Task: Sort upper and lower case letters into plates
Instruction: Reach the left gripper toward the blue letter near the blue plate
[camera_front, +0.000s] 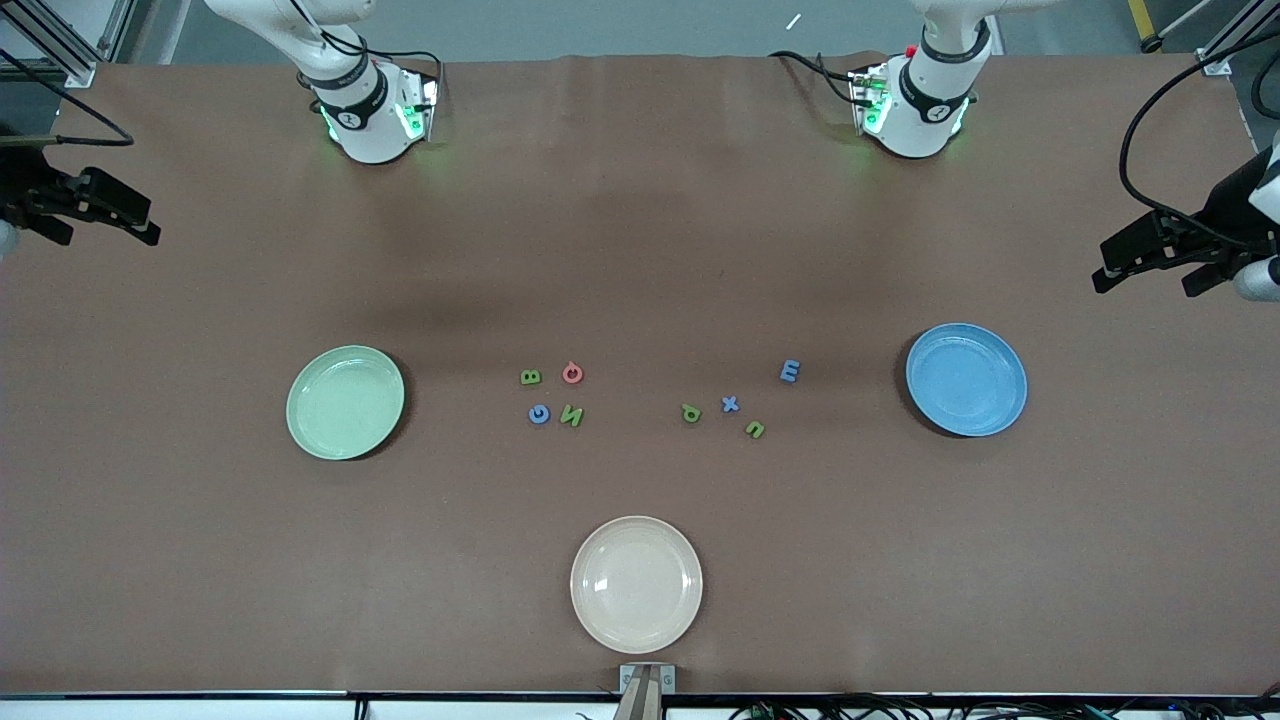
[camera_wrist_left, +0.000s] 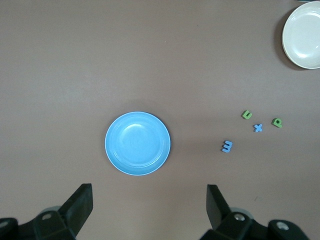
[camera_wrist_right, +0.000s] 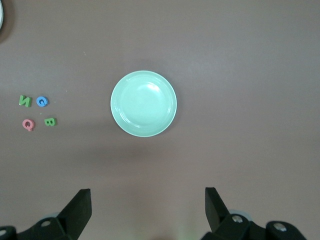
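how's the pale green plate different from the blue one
The pale green round plate sits toward the right arm's end of the table, the blue round plate toward the left arm's end. Four capital toy letters lie beside the green plate's side; four small-case toy letters lie by the blue. Both are shallow, alike in size, with no letters in them.

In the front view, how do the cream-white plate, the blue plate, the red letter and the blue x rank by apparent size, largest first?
1. Cream-white plate, though it lies nearest the camera, so its lead is unsure.
2. Blue plate.
3. Red letter and blue x: alike, not ranked.
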